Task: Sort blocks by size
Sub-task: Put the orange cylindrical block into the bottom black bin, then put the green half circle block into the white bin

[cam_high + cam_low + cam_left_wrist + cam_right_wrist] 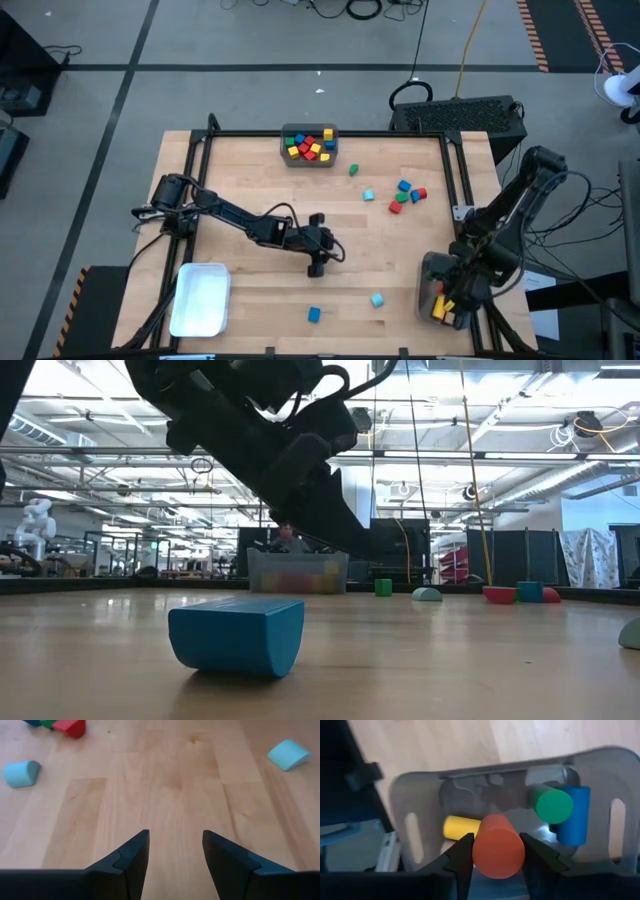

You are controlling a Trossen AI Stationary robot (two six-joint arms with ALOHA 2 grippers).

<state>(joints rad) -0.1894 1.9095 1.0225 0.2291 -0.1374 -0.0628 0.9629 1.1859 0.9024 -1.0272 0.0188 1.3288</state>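
Presently an orange cylinder (pixel 498 853) is clasped between the jaws of the right gripper (pixel 496 860) over the grey bin (pixel 420 795) at the table's right front corner, so release into it is judged next, while the left gripper (pixel 175 855) is held parted and empty mid-table.

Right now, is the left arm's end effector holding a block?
No, the left end effector is open, with only bare wooden table showing between its two dark fingers.

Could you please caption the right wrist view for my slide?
Right gripper holds an orange cylinder above a grey bin.
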